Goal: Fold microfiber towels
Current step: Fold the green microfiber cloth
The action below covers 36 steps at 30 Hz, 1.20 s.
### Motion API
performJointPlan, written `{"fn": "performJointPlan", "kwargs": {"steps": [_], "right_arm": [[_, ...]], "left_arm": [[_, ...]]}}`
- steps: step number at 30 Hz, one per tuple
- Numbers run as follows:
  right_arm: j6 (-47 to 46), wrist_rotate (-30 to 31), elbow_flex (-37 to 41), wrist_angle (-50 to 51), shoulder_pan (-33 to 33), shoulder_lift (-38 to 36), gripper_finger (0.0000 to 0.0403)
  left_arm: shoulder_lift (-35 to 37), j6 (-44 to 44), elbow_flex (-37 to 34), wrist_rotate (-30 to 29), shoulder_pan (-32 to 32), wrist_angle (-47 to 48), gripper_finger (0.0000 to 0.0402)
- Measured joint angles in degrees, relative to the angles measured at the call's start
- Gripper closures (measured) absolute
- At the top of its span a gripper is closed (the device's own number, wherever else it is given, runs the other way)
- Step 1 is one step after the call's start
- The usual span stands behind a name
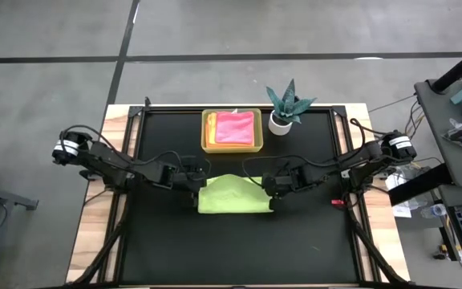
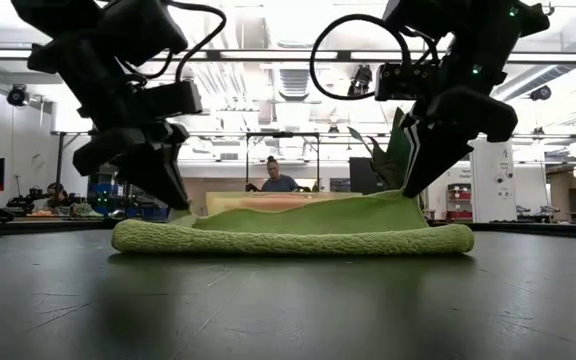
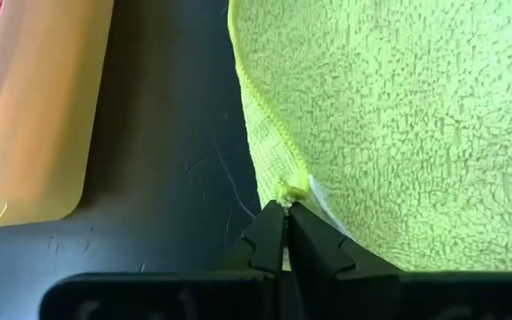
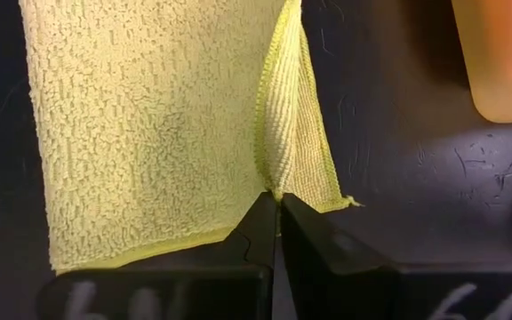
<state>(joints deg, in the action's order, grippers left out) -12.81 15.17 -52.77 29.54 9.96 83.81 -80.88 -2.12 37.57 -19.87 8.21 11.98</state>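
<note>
From my remote station I see the black worktop filling the middle of the high view, framed by pale wood edges. On it, just below centre, lies the lime green towel, doubled over with its thick folded edge toward the bottom of the frame; in the low view that edge runs as a rounded roll across the middle.

Above it, at upper centre, sits the yellow translucent tray, holding the pink towel with an orange-yellow layer showing at its edge. Just right of the tray stands the teal spiky plant in its white pot.

My left end effector sits at the towel's upper left corner, fingers pinched shut on the stitched corner, which the left wrist view shows clamped between the tips. My right end effector is at the upper right corner, likewise closed on a raised flap of the green cloth.

Far behind the worktop, in the low view, a person is at a desk.
</note>
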Motion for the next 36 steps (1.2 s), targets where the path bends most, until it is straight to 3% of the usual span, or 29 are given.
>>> {"fn": "performJointPlan", "kwargs": {"steps": [5,15,20,24,29,36], "right_arm": [[-0.7,0.1,0.0,0.1,-0.6,0.0,0.0375],[-0.7,1.6,-0.9,2.7,-2.3,-0.5,0.0302],[-0.8,1.5,-1.3,3.1,-2.4,-1.9,0.0286],[-2.5,1.5,-1.2,1.5,-0.7,-2.4,0.0287],[-2.7,1.3,0.1,-6.0,3.9,-1.9,0.0307],[-3.7,1.2,2.2,-15.9,10.5,0.3,0.0335]], "left_arm": [[0.0,-0.4,-0.4,-0.1,0.0,-0.2,0.0382],[0.3,2.6,0.5,-3.9,0.0,-0.7,0.0294],[0.3,3.0,1.5,-4.1,0.0,-0.4,0.0279],[0.4,0.5,2.5,-2.4,0.4,-0.7,0.0279],[-0.2,-2.0,3.1,8.5,3.5,-4.9,0.028],[-3.2,-5.0,3.0,8.9,9.9,-5.3,0.0308]]}}
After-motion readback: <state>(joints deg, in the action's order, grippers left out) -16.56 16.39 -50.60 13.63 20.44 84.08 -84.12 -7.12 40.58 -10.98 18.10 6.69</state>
